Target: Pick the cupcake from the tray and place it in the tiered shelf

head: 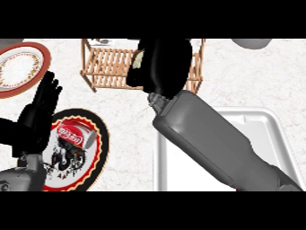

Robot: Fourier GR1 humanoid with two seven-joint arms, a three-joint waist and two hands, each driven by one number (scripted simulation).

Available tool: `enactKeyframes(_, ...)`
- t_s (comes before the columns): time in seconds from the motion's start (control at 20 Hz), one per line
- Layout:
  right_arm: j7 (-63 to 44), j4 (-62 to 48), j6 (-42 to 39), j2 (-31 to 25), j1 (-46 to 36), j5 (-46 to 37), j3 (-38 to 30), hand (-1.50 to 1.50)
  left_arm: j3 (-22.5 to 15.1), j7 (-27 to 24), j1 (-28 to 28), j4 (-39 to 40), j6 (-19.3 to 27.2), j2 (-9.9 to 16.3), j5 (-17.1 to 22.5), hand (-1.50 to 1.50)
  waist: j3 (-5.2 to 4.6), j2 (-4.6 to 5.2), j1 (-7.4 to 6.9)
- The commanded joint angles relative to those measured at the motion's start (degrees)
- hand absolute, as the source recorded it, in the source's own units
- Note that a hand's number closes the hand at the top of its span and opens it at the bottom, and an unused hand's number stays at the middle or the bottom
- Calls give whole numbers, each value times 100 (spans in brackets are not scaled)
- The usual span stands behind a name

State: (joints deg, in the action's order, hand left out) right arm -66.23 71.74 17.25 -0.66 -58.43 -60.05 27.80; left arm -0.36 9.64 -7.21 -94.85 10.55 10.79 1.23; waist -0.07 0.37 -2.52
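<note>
The cupcake (pixel 138 60) shows only as a pale sliver at the edge of the right hand (pixel 160 63), whose fingers curl round it and hide nearly all of it. That hand hangs over the slatted top of the tiered shelf (pixel 109 65), which suits a hand about to set its load down there. The tray (pixel 274 134) sits on the near side, bare where it can be seen, mostly under the grey forearm. The left hand (pixel 32 121) rests open, fingers up, at the left of the bench (pixel 128 130), out of the way. By my count: one cupcake, one shelf, one tray, two plates, a red-rimmed plate (pixel 16 67) and a darker patterned plate (pixel 76 150) carrying a single red can (pixel 72 132).
</note>
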Motion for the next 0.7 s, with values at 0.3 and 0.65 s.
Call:
enactKeyframes(0.3, -189, -1924, 1390, 63, -579, 485, -177, 150, -1, 241, -98, -96, -8, -23, -10, 0, 2, 24, -43)
enactKeyframes(0.65, 179, -2241, 2393, 63, -580, 1285, -591, -150, -37, -82, 16, 102, -97, -106, 3, 0, 3, 46, -130)
